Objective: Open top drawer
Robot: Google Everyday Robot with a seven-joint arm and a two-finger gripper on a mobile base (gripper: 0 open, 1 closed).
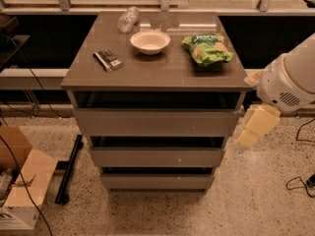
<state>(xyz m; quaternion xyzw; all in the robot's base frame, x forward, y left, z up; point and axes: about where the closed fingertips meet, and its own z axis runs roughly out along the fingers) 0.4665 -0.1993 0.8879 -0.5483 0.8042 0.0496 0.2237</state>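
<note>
The top drawer (156, 122) is the widest grey handleless front, just under the brown countertop (162, 75), and it looks closed, with a dark gap above it. The narrower middle drawer (157, 157) and the narrowest bottom drawer (157, 182) sit below it. My gripper (247, 139) is the cream-coloured end of the white arm (285, 85) at the right. It hangs just off the right end of the top drawer, level with that drawer's lower edge.
On the countertop are a white bowl (150, 42), a green chip bag (206, 48), a clear plastic bottle (127, 19) and a dark snack bar (108, 60). A cardboard box (22, 191) and a black bar (69, 176) lie on the floor at left. A cable (300, 183) lies at right.
</note>
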